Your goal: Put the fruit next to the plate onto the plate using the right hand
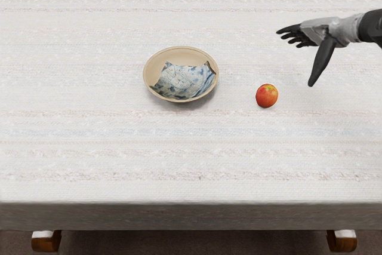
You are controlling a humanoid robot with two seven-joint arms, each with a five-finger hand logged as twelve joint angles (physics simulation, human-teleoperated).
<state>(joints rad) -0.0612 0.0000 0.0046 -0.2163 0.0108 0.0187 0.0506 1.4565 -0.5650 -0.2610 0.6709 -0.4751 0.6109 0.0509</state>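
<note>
Nearest the viewer runs the front edge of the long bench [191,177], draped in a pale, faintly striped woven cloth, with brown wooden feet [46,240] showing under its corners. Coming in from the right edge, the grey-and-black right robot hand [313,35] hovers above the bench with its dark fingers [290,30] spread and one digit pointing down; it is released and holds nothing. Below and to the left of it, clearly apart from it, the small round red-and-yellow apple [267,95] sits on the cloth. Further left, near the fruit but not touching it, lies the round tan ceramic plate [179,51] with a blue-and-white patterned centre, and no fruit is on it. By my reading the task is at its very start: the robot hand is not yet at the apple, so closing in, the grasp, the lift, the carry across and the placing on the plate are all left to do. No left arm shows.
</note>
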